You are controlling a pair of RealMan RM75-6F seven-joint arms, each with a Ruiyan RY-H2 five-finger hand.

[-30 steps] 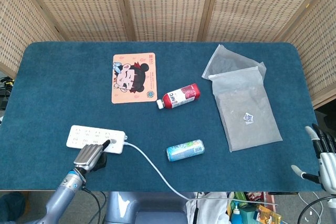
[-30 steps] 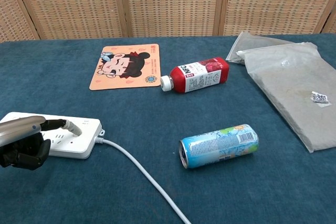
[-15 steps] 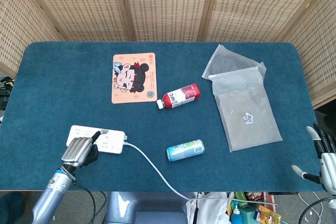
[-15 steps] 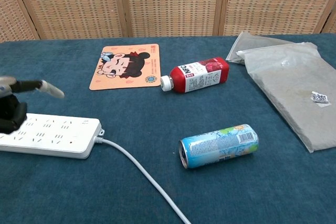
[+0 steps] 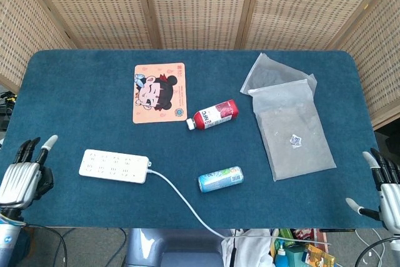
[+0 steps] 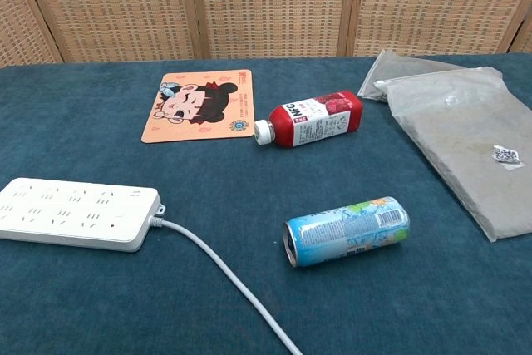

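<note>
My left hand (image 5: 25,175) hangs at the table's front left corner, fingers apart, holding nothing; the white power strip (image 5: 114,166) (image 6: 75,214) lies to its right, apart from it. The strip's white cable (image 5: 184,203) (image 6: 229,288) runs off the front edge. My right hand (image 5: 382,186) sits at the front right edge, fingers spread and empty, nearest the grey plastic bag (image 5: 294,132) (image 6: 465,135). Neither hand shows in the chest view.
A blue drink can (image 5: 220,179) (image 6: 347,230) lies on its side at front centre. A red bottle (image 5: 214,114) (image 6: 309,120) lies beside a cartoon mouse pad (image 5: 159,92) (image 6: 199,106). A second clear bag (image 5: 265,72) lies behind the grey one. Wicker screens (image 5: 200,4) close the back.
My left hand has lifted off the power strip and drawn back to the left, to the table's front corner, with its fingers spread. It has left the chest view. The right hand barely moved.
</note>
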